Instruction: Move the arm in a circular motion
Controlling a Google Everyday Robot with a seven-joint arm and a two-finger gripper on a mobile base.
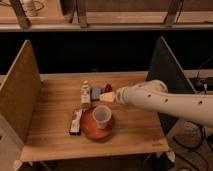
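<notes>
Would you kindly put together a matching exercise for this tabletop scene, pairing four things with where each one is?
Things:
1. pale cup
2. flat packet
3. blue block
4. gripper

Places:
A. lying on the table, left of the brown bowl
B. at the tip of the arm, over the table behind the brown bowl
C. standing inside the brown bowl
D. between the white item and the gripper

Pairs: 1-C, 2-A, 3-D, 4-B

A lab: panel-walled wooden table (pixel 50 131), floor cables (pixel 195 146), pincer (pixel 107 97) over its middle.
</notes>
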